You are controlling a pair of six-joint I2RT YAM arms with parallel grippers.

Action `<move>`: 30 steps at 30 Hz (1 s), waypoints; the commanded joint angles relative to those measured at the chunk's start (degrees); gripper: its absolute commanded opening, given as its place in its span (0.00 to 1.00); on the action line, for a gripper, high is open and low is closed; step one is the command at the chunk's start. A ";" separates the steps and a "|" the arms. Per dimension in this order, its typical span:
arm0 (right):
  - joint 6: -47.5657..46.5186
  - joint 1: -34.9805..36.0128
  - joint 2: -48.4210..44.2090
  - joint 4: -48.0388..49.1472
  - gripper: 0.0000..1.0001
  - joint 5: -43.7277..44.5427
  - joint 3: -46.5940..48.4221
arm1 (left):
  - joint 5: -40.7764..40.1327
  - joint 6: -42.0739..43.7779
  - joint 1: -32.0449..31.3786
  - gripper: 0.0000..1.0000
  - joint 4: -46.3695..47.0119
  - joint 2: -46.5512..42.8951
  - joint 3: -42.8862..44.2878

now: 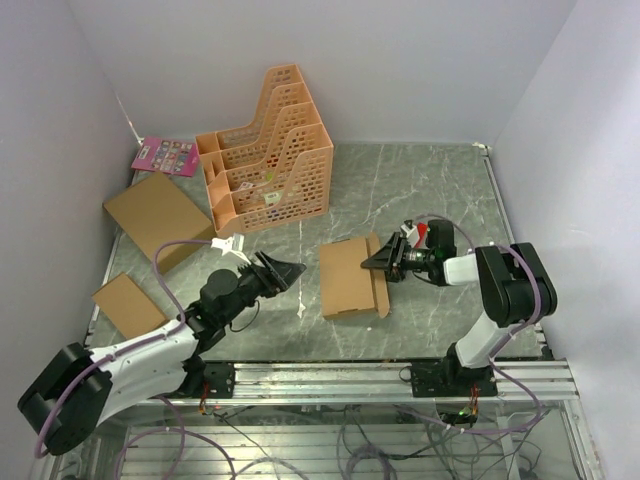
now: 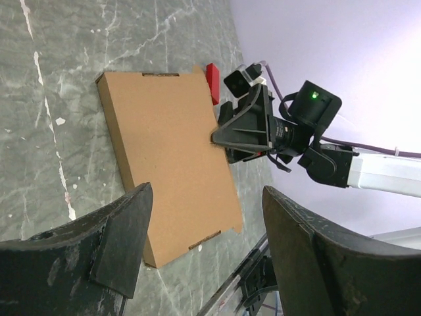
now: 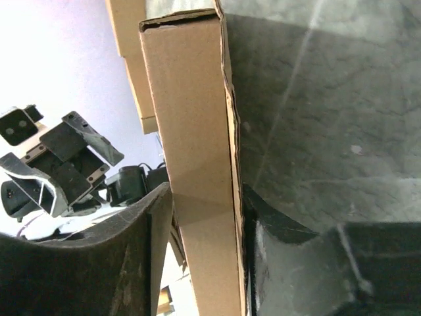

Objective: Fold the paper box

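The paper box [image 1: 350, 278] lies flat and closed on the grey marble table, a shallow brown cardboard rectangle. My right gripper [image 1: 378, 262] is at its right long edge. In the right wrist view its jaws [image 3: 205, 197] straddle the box's narrow side wall [image 3: 197, 164], and both fingers are opening to let go of the cardboard. My left gripper [image 1: 285, 270] hovers to the box's left, apart from it. It is open [image 2: 207, 194] with nothing between the fingers. Beyond them the left wrist view shows the box top [image 2: 168, 151] and the right gripper [image 2: 230, 135] at its far edge.
An orange file rack [image 1: 268, 150] stands at the back. A larger flat cardboard box [image 1: 158, 218] and a smaller one [image 1: 128, 303] lie at the left, with a pink card [image 1: 165, 155] behind them. A red object [image 2: 212, 82] sits by the right gripper. A metal rail [image 1: 380, 378] borders the near edge.
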 commanded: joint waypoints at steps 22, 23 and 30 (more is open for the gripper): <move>-34.27 1.02 -7.65 -38.03 0.98 16.81 14.19 | 2.18 3.74 -0.01 0.76 -12.20 -2.35 5.93; -34.27 0.71 -8.38 -38.55 0.99 19.04 14.13 | 2.02 4.06 -0.01 0.76 -13.01 -2.96 6.05; -44.63 -3.21 -15.35 -37.84 1.00 20.16 15.71 | 2.01 5.56 -0.04 0.76 -12.88 -4.38 6.00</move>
